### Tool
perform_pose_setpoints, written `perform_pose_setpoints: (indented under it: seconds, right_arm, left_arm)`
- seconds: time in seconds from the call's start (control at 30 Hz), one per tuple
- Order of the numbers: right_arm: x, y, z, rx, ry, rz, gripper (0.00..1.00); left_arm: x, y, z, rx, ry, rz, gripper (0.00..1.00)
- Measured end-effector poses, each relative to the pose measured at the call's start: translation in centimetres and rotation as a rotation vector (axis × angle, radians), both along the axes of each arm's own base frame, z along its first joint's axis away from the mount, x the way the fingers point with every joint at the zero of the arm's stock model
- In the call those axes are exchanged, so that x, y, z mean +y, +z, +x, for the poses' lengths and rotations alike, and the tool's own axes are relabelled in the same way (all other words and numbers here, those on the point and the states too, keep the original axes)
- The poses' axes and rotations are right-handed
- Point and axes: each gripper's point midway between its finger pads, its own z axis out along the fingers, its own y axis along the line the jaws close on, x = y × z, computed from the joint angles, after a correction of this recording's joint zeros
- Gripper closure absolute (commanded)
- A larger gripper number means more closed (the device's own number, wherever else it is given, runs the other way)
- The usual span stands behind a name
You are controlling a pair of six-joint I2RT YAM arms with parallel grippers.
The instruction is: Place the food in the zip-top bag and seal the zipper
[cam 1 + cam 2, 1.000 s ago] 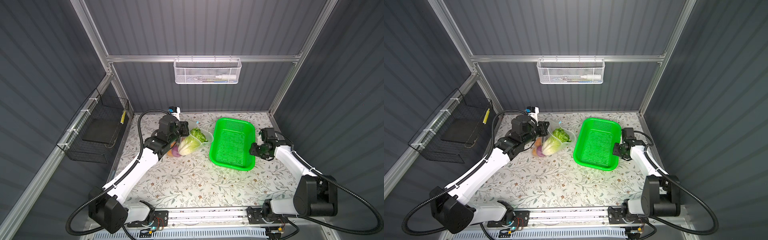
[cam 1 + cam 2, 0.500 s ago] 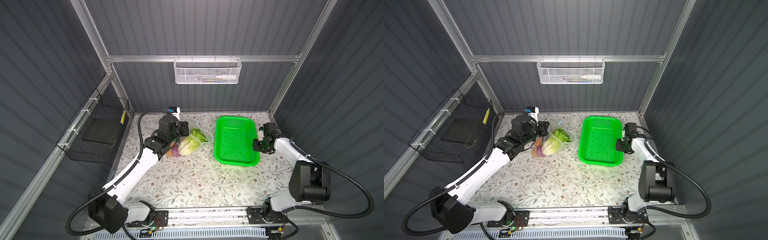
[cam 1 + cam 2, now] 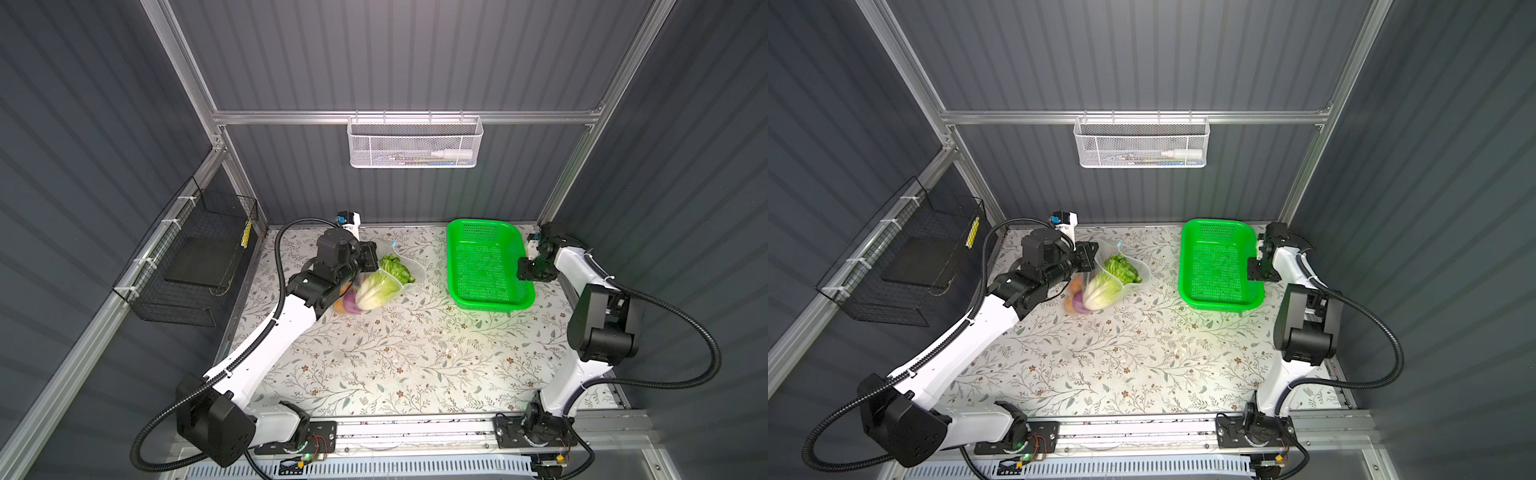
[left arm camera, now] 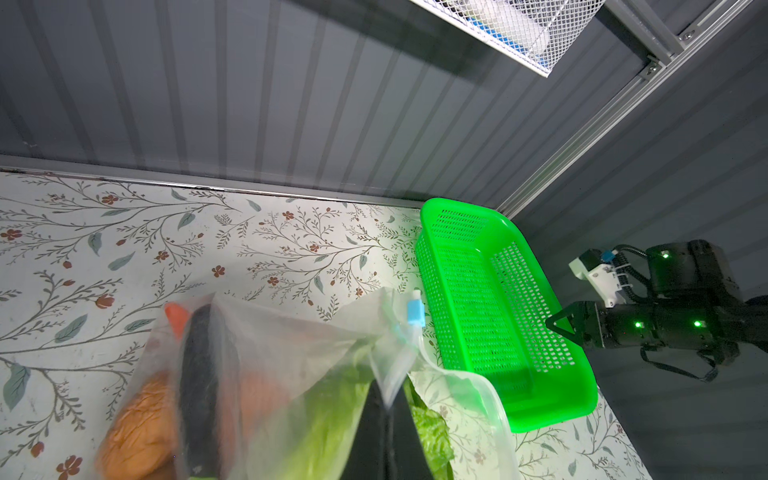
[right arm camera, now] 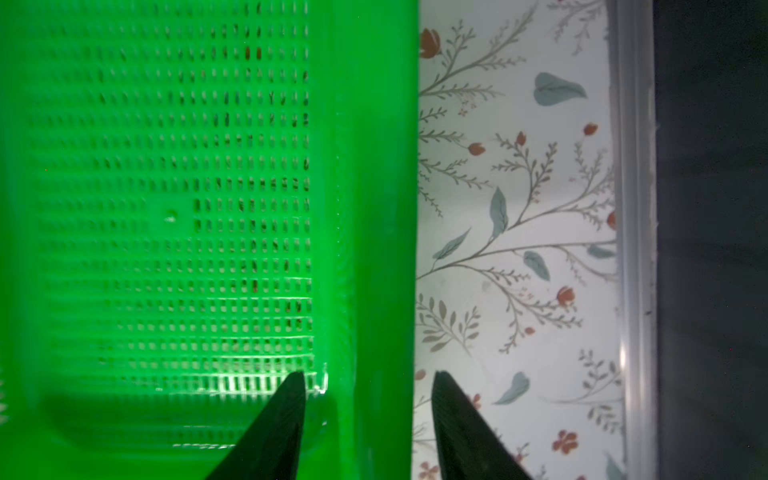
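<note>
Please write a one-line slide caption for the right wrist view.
Right gripper, jaws open, straddles the side wall of the green perforated basket on the floral tabletop.

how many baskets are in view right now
3: a green plastic basket on the table at the right, a white mesh basket hung high at the back, and a black wire basket hung at the left. None looks hidden.
</note>
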Motion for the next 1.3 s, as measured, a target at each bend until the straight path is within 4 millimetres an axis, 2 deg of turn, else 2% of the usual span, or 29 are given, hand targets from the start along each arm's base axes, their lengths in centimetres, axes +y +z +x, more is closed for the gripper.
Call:
perform_pose_setpoints:
  seconds: [0.1, 0.2, 0.27, 0.33, 0.43, 0.57, 0.67, 0.8, 0.93, 1.1, 1.2, 1.3]
  right_arm:
    - [1.1, 4.5, 0.2, -0.122, -0.022, 0.051, 0.30]
    - [4.2, 10.6, 0.2, -0.316, -0.001, 0.126, 0.30]
    - [8.4, 14.6, -0.2, -0.438, 0.071, 0.186, 0.31]
    - [13.1, 17.3, -0.8, -0.521, 0.173, 0.257, 0.33]
    - [20.0, 19.5, -2.2, -0.580, 0.347, 0.380, 0.35]
    - [26.7, 19.9, -4.1, -0.575, 0.544, 0.477, 0.35]
    - [30.6, 19.6, -5.6, -0.565, 0.683, 0.503, 0.35]
    - [34.6, 18.0, -7.1, -0.529, 0.831, 0.499, 0.34]
    - [36.8, 16.0, -7.1, -0.495, 0.914, 0.469, 0.34]
    - [38.7, 14.5, -5.9, -0.491, 0.966, 0.391, 0.35]
    - [39.4, 13.9, -5.0, -0.496, 0.977, 0.342, 0.44]
    - [39.7, 13.4, -4.2, -0.501, 0.982, 0.309, 0.67]
  left_arm:
    - [-0.4, 0.0, -0.2, 0.002, -0.026, -0.006, 1.00]
    - [-0.8, 0.1, -0.5, 0.003, -0.055, -0.016, 1.00]
    - [-1.1, 0.1, -0.6, 0.005, -0.070, -0.021, 1.00]
    - [-1.2, 0.2, -0.7, 0.006, -0.080, -0.025, 1.00]
    - [-1.4, 0.2, -0.8, 0.008, -0.088, -0.028, 1.00]
    - [-1.6, 0.2, -1.0, 0.011, -0.102, -0.033, 1.00]
    - [-1.7, 0.2, -1.1, 0.012, -0.110, -0.036, 1.00]
    - [-1.7, 0.2, -1.1, 0.014, -0.113, -0.037, 1.00]
    - [-1.7, 0.2, -1.1, 0.014, -0.112, -0.038, 1.00]
    - [-1.8, 0.2, -1.2, 0.016, -0.118, -0.039, 1.00]
    - [-1.8, 0.2, -1.2, 0.017, -0.119, -0.039, 1.00]
    - [-1.8, 0.1, -1.2, 0.019, -0.119, -0.039, 1.00]
